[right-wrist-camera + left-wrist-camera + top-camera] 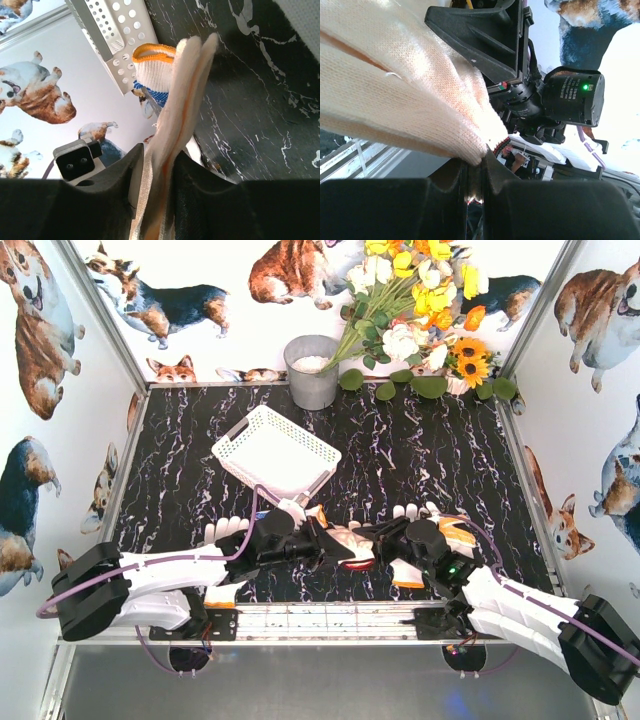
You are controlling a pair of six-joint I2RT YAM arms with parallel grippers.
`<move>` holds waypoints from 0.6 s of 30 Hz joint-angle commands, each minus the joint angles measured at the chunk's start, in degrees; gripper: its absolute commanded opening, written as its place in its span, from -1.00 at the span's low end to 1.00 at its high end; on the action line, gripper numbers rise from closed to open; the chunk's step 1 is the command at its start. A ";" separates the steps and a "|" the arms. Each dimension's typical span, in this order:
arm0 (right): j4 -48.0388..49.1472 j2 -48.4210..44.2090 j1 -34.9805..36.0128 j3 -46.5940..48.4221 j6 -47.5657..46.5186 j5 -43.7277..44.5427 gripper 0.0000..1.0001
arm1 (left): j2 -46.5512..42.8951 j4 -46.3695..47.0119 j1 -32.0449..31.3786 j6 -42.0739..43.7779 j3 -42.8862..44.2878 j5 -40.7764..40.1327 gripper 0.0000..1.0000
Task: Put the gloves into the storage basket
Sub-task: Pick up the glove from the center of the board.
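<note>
2 hands meet at the gloves [350,540]: the left hand [475,167] is clamped on the edge of a cream glove [395,100], and the right hand [159,160] pinches a pale glove [187,75]. If both hold 1 glove, pulling apart could drop it short of the storage basket [300,430] beyond them.

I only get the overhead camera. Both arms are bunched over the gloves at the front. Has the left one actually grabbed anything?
Observer: Yes, its wrist camera shows the left gripper pinched shut on a cream glove.
Operator: And the right one?
Observer: The right gripper has a pale glove squeezed between its fingers.
Operator: Anything behind that?
Observer: A blue-dotted glove with an orange cuff, near the white basket.
</note>
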 commanded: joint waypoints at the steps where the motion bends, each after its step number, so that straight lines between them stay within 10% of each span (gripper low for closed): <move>1: 1.09 -0.65 0.21 2.91 -1.26 2.08 -0.49 | -0.81 0.13 0.15 1.52 2.20 2.08 -1.00; 7: 0.55 -1.50 0.21 3.36 -2.63 1.66 -1.00 | -2.04 0.50 0.21 1.74 0.24 0.63 -0.52; 18: -1.97 -5.21 0.21 3.39 -1.73 1.67 -1.00 | -2.30 9.15 0.18 0.51 -4.20 -4.63 0.18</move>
